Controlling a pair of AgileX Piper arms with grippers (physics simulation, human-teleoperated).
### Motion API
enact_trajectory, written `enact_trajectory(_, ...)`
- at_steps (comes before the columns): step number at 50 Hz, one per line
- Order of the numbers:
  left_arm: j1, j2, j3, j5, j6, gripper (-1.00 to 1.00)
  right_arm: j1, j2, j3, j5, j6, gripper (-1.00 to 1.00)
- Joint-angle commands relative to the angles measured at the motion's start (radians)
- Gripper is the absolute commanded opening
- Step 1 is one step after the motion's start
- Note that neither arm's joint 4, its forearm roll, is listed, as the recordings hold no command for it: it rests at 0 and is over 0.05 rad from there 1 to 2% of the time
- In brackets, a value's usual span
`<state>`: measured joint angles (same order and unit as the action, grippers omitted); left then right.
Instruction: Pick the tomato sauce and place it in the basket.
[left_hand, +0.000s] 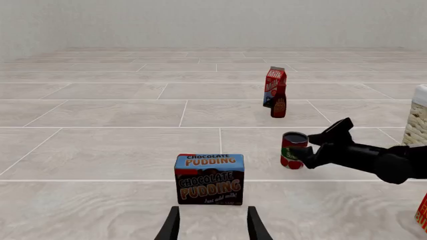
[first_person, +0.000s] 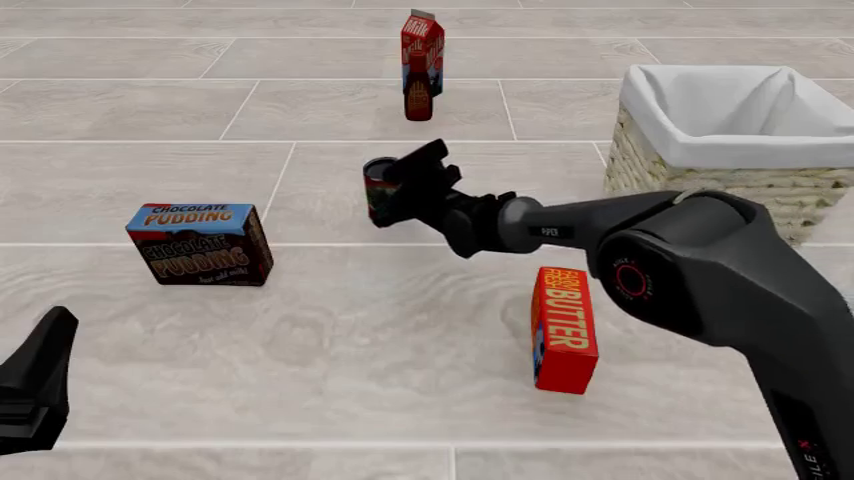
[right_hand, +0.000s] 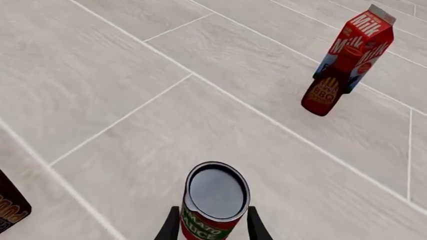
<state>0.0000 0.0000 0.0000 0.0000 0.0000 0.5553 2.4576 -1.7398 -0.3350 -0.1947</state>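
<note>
The tomato sauce (first_person: 379, 192) is a small red-labelled can with a dark top, standing upright on the tiled floor; it also shows at tomato sauce (left_hand: 292, 150) and tomato sauce (right_hand: 215, 200). My right gripper (first_person: 404, 186) reaches out to it and is open, one finger on each side of the can (right_hand: 215, 227); I cannot tell whether the fingers touch it. The basket (first_person: 694, 175), straw wicker with a white lining, stands at the back right. My left gripper (left_hand: 213, 226) is open and holds nothing, low at the front left (first_person: 34, 385).
A chocolate pudding box (first_person: 200, 245) lies left of the can. A red butter box (first_person: 563, 328) stands in front of the right arm. Far back are a milk carton (first_person: 422, 45) and a dark BBQ bottle (first_person: 418, 95) in front of it.
</note>
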Motion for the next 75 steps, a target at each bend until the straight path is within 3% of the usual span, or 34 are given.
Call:
enact_trajectory(1, 0.000, 0.000, 0.000, 0.000, 0.000, 1.00, 0.004, 0.054, -0.081, 0.036, 0.009, 1.00)
enact_trajectory(11, 0.000, 0.000, 0.000, 0.000, 0.000, 1.00, 0.000, 0.085, -0.121, 0.048, 0.017, 1.00)
enact_trajectory(15, 0.000, 0.000, 0.000, 0.000, 0.000, 1.00, 0.007, 0.067, -0.088, 0.014, 0.029, 1.00)
enact_trajectory(16, 0.000, 0.000, 0.000, 0.000, 0.000, 1.00, 0.004, 0.045, -0.046, -0.033, 0.022, -1.00)
enact_trajectory(17, 0.000, 0.000, 0.000, 0.000, 0.000, 1.00, 0.012, 0.046, -0.051, -0.016, 0.043, -1.00)
enact_trajectory(20, 0.000, 0.000, 0.000, 0.000, 0.000, 1.00, 0.016, 0.038, -0.039, -0.022, 0.036, -1.00)
enact_trajectory(28, 0.000, 0.000, 0.000, 0.000, 0.000, 1.00, 0.038, -0.095, 0.111, -0.072, 0.043, -1.00)
enact_trajectory(40, 0.000, 0.000, 0.000, 0.000, 0.000, 1.00, 0.043, -0.262, 0.246, -0.074, 0.010, -1.00)
enact_trajectory(57, 0.000, 0.000, 0.000, 0.000, 0.000, 1.00, 0.031, -0.381, 0.305, 0.000, -0.028, -1.00)
enact_trajectory(69, 0.000, 0.000, 0.000, 0.000, 0.000, 1.00, -0.013, -0.494, 0.341, 0.070, -0.031, -1.00)
enact_trajectory(75, 0.000, 0.000, 0.000, 0.000, 0.000, 1.00, -0.040, -0.576, 0.371, 0.112, -0.001, -1.00)
